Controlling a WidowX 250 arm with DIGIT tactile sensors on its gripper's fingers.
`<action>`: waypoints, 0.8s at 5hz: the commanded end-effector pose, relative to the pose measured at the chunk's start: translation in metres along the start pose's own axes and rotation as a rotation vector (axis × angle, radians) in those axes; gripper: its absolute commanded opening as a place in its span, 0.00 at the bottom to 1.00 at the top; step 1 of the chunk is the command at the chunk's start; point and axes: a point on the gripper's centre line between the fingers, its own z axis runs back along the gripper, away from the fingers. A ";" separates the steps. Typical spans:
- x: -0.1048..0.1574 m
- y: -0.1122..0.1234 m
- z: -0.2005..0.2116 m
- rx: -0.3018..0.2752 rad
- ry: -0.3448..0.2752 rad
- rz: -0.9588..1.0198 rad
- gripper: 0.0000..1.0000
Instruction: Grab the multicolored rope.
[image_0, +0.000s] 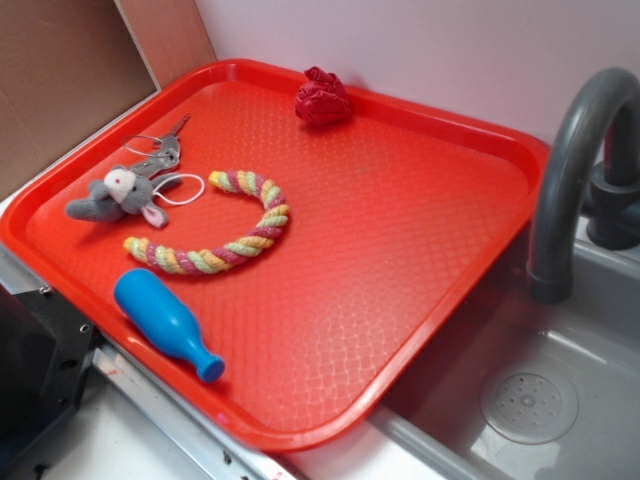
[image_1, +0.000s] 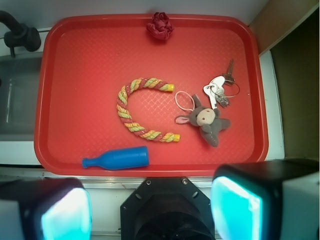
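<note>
Exterior view: a red tray sat beside a grey sink with a dark faucet. The rope lay on the tray's left half, curved like a hook, with pink, yellow, green and white strands. Just left of it was a grey plush mouse with keys and a white loop. A blue bottle lay on its side near the tray's front edge, close to the rope's lower end but apart from it. A crumpled red cloth sat at the far rim. The end effector was out of this view.

Wrist view: the rope lay near the tray's middle, its open side facing the mouse. The bottle lay below it, the cloth at the top rim, the keys upper right. The end effector was released, fingers spread wide at the bottom edge, grasping nothing, well apart from the rope.
</note>
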 end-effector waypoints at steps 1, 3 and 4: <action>0.000 0.000 0.000 0.000 0.000 0.000 1.00; 0.043 -0.012 -0.039 -0.031 -0.039 -0.044 1.00; 0.056 -0.024 -0.073 -0.013 -0.061 -0.039 1.00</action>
